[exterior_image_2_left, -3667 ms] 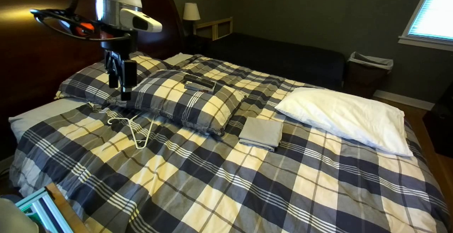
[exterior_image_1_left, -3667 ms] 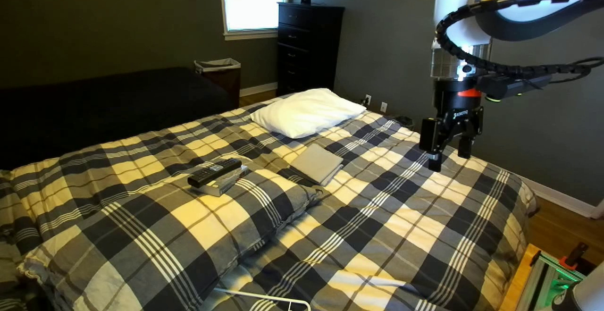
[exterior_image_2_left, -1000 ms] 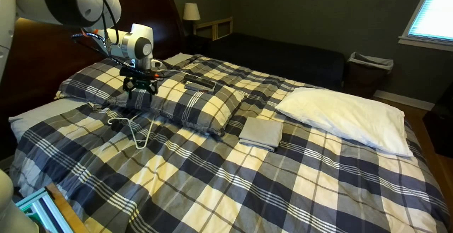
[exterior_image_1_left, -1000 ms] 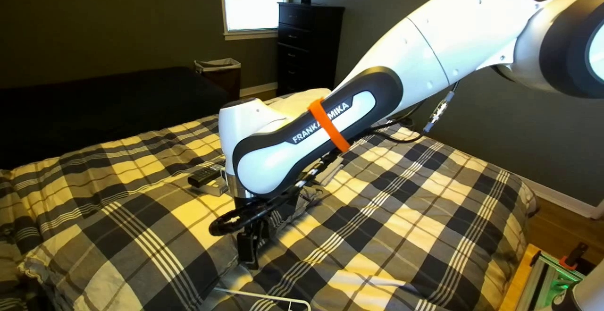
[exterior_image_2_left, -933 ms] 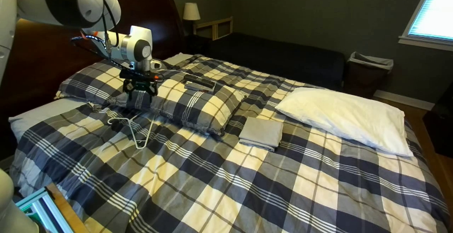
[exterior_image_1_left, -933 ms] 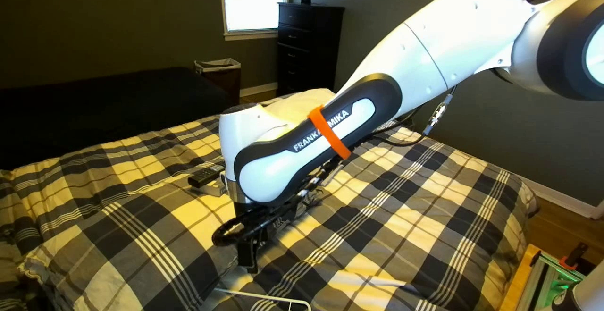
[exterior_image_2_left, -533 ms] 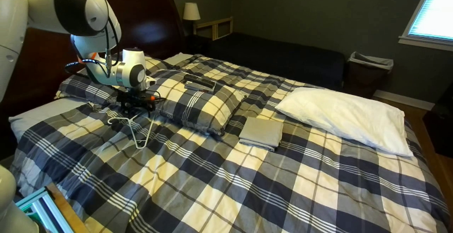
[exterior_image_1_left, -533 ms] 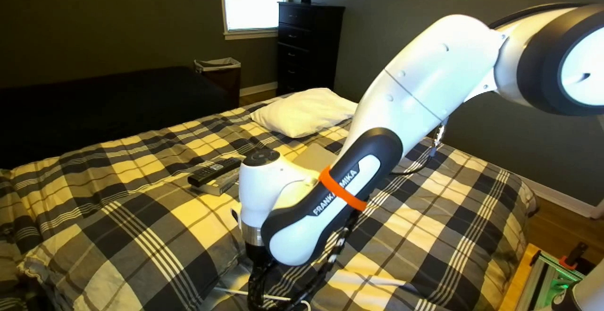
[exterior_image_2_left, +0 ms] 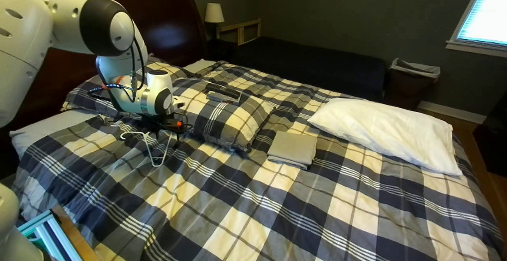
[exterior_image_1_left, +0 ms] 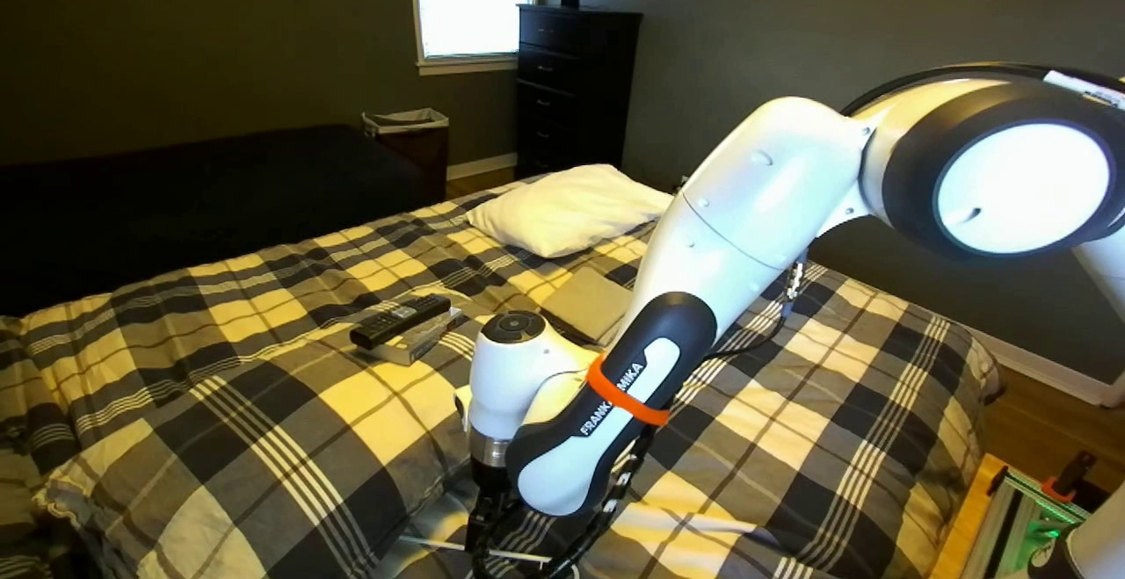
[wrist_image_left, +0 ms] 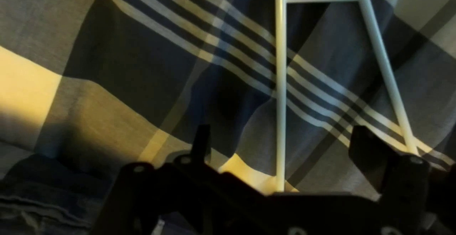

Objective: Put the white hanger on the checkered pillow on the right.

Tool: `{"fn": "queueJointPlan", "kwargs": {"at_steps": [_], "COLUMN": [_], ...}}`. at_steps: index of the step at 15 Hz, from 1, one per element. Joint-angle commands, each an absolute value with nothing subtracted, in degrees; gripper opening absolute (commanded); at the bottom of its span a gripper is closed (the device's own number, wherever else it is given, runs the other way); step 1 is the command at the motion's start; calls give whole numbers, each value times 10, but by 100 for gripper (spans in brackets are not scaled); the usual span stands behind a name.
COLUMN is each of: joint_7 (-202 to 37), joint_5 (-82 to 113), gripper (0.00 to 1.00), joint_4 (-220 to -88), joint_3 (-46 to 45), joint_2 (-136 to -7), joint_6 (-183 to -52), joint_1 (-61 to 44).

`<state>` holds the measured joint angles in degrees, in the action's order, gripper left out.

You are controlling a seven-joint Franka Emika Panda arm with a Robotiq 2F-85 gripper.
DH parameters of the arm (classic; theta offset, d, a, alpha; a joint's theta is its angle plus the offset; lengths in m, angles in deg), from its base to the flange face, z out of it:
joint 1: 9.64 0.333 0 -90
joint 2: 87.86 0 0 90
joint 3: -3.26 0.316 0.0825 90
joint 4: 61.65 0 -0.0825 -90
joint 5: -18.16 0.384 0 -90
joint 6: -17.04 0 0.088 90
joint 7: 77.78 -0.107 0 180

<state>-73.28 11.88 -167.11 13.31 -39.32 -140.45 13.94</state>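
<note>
"Wrist view: where does your white hanger lie?"

"Right by your gripper. Your fingers stand well apart, and one long bar runs between them; whether anything touches, you can't tell."

"Next?"

"In an exterior view you have the hanger on the bed, toward the edge at the headboard, just beside the checkered pillow. The hook end lies toward the bed's corner on that edge. Your gripper is low at the hanger's pillow end; a folded grey cloth lies well apart, nearer the middle."

"Then?"

"In an exterior view your arm covers a lot. You get only a strip of the hanger's bar, with the gripper's dark body crossing in front of it, near the pillow where the remote rests. Your fingertips are hidden there. A white pillow sits toward the far edge."
</note>
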Motion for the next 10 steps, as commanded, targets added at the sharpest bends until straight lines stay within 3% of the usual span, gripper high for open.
{"fn": "queueJointPlan", "kwargs": {"at_steps": [1, 2, 3, 6, 8, 10], "joint_7": [-742, -741, -737, -735, -732, -727], "joint_5": [106, 105, 103, 104, 105, 107], "gripper": [84, 78, 84, 78, 65, 43], "joint_4": [-1641, -1641, -1639, -1622, -1606, -1585], "joint_3": [130, 130, 132, 133, 136, 139], "joint_2": [-366, -365, -363, -352, -342, -329], "joint_6": [-1388, -1384, -1385, -1376, -1362, -1342], "joint_1": [146, 147, 147, 150, 151, 148]}}
